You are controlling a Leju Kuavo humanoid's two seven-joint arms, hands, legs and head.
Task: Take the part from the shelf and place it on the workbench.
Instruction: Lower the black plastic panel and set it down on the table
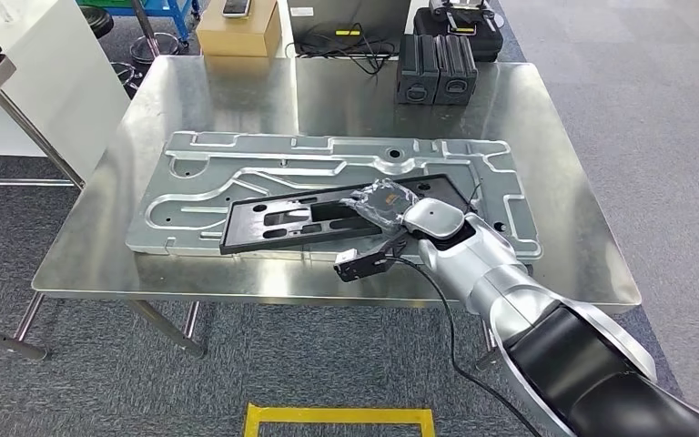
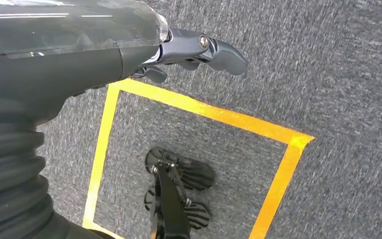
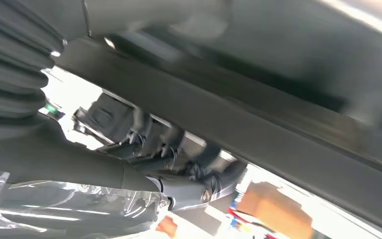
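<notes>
The long flat black part [image 1: 282, 218] lies slanted across a big silver stamped panel [image 1: 237, 164] on the metal workbench [image 1: 237, 91]. My right hand [image 1: 384, 202], wrapped in clear plastic, is at the part's right end. In the right wrist view its fingers [image 3: 179, 149] are open at the edge of the black part [image 3: 258, 129], not gripping it. My left hand [image 2: 189, 50] hangs over the grey carpet with its fingers apart and nothing in it.
Two black cases [image 1: 437, 68] stand at the bench's far edge, with a cardboard box [image 1: 237, 36] and cables to their left. A white cabinet [image 1: 45, 64] is at the left. Yellow floor tape [image 1: 337, 416] marks a square in front of the bench.
</notes>
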